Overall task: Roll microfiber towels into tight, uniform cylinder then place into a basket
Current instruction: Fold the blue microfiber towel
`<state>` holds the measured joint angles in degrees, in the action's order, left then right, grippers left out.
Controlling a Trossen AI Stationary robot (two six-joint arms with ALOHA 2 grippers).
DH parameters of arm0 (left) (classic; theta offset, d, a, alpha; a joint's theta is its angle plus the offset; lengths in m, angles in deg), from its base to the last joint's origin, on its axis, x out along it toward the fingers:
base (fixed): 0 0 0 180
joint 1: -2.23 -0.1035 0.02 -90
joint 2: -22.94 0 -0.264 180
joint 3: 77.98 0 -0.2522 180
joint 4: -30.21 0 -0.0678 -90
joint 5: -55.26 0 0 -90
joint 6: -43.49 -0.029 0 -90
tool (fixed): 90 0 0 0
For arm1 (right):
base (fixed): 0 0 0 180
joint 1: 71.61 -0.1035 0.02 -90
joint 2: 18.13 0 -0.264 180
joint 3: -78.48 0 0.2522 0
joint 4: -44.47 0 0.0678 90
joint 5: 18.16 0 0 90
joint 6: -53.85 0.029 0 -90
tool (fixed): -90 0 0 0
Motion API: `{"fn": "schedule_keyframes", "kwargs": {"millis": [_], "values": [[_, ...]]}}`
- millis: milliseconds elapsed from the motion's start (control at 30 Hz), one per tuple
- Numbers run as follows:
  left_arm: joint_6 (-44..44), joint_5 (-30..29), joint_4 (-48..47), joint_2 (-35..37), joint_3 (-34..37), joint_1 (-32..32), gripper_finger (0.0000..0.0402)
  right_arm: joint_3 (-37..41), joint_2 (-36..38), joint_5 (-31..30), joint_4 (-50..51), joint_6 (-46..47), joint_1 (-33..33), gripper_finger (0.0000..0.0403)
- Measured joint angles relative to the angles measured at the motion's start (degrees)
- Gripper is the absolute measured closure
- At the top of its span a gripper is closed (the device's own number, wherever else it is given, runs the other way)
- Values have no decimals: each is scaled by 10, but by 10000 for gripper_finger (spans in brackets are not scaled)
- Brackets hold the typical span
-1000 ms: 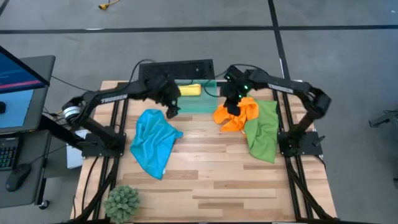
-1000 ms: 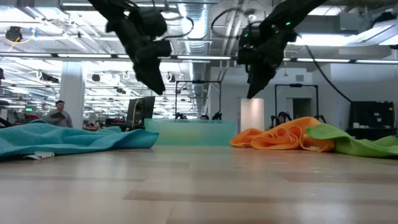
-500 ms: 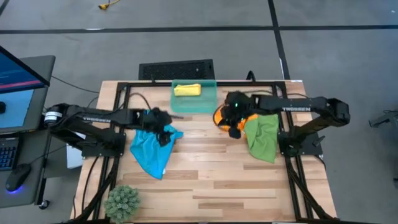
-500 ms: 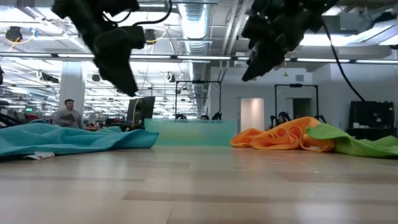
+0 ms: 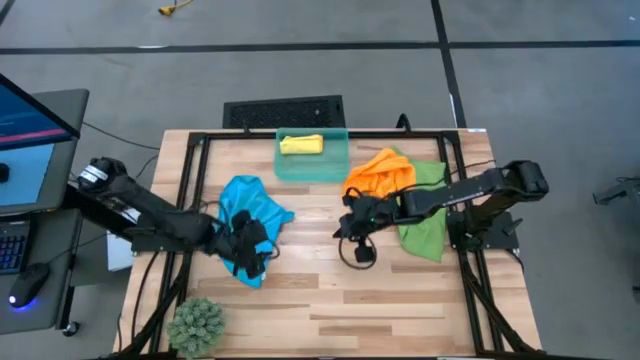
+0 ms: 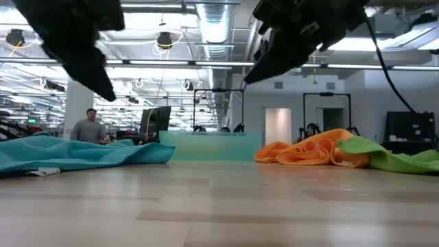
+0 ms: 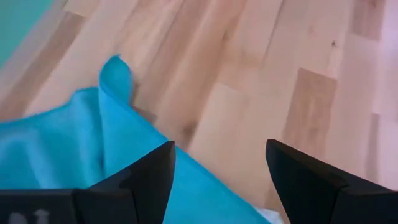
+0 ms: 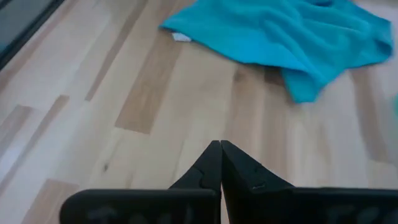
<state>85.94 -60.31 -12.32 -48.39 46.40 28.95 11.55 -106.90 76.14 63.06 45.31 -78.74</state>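
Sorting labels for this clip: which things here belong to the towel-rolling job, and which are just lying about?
Job:
blue towel
orange towel
green towel
yellow towel, already in the basket
basket

Lying about:
plant, at the table's corner
black grate, behind the table
monitor, off to the side

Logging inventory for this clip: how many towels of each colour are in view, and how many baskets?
Blue towel: 1
Orange towel: 1
Green towel: 1
Yellow towel, lying in the basket: 1
Basket: 1
Total: 4 towels and 1 basket, 5 things.
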Motion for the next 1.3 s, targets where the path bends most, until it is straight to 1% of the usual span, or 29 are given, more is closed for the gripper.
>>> {"fn": "schedule_keyframes", "kwargs": {"millis": [167, 300, 433, 567, 667, 733, 800, 900, 1033, 1133, 1300], "values": [[114, -36, -1, -34, 0, 76, 159, -5, -55, 0, -78, -7, -15, 371], [205, -46, -2, -74, 0, 125, 159, -21, -100, 1, -127, -17, -12, 373], [290, -49, 0, -118, 0, 160, 159, -45, -140, 1, -157, -38, -2, 376], [349, -47, -2, -159, -9, 185, 159, -79, -176, 1, -160, -38, 11, 374], [367, -38, -2, -187, -33, 199, 159, -96, -192, 1, -154, -35, 17, 371], [367, -34, -11, -200, -52, 204, 159, -110, -205, 1, -164, -46, 17, 368], [354, -32, -22, -211, -74, 206, 159, -112, -206, 1, -152, -62, 16, 363], [337, -32, -68, -220, -108, 206, 159, -118, -211, 1, -173, -92, 15, 352], [345, -32, -154, -233, -144, 205, 159, -117, -213, 1, -200, -145, 21, 333], [368, -31, -205, -251, -151, 205, 159, -125, -212, 3, -204, -159, 34, 314], [378, -30, -205, -298, -151, 205, 159, -136, -212, 1, -205, -152, 62, 272]]}}
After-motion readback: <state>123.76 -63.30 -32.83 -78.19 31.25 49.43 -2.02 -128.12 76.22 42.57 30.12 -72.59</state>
